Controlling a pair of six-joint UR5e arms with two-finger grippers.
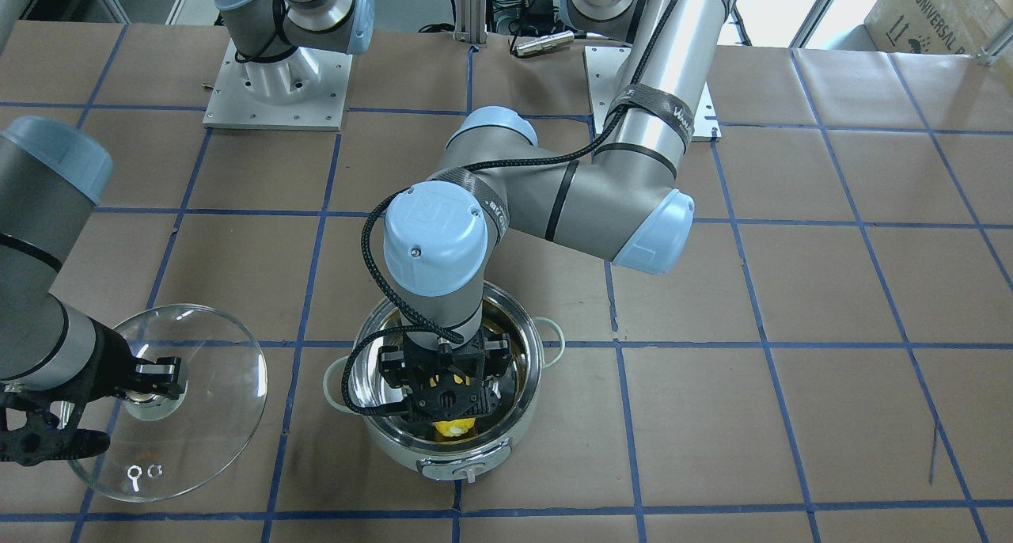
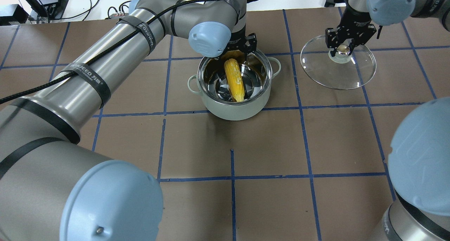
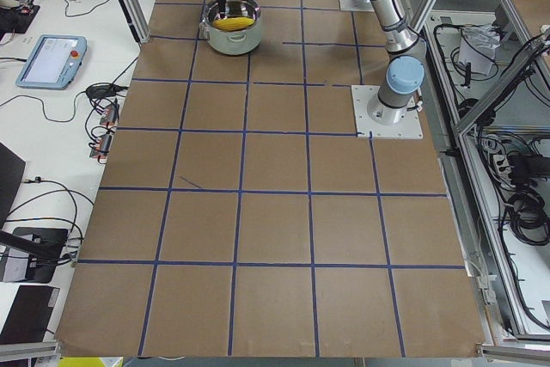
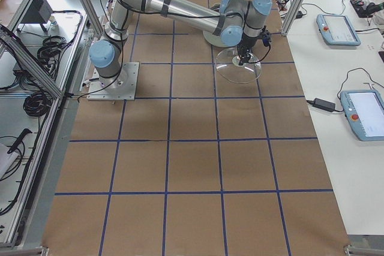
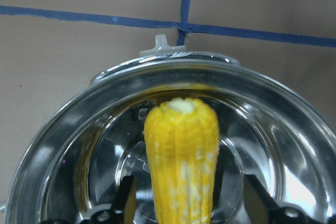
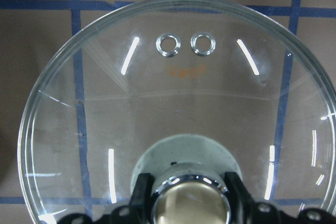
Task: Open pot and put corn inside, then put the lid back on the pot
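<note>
Pot (image 2: 239, 109): round, pale green, shiny steel inside, loop side handles; standing upright and uncovered on the surface.
Corn (image 2: 235, 80): yellow cob; lying lengthwise inside the pot, leaning with its blunt end raised toward the front-knob side.
Lid (image 2: 337, 72): clear glass dome, two vent holes, shiny knob; facing knob-up, apart from the pot at its right.

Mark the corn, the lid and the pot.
corn (image 2: 235, 80), overhead exterior view, middle of the cob.
lid (image 2: 351, 76), overhead exterior view, clear glass near the rim.
pot (image 2: 239, 111), overhead exterior view, pale outer wall.
</note>
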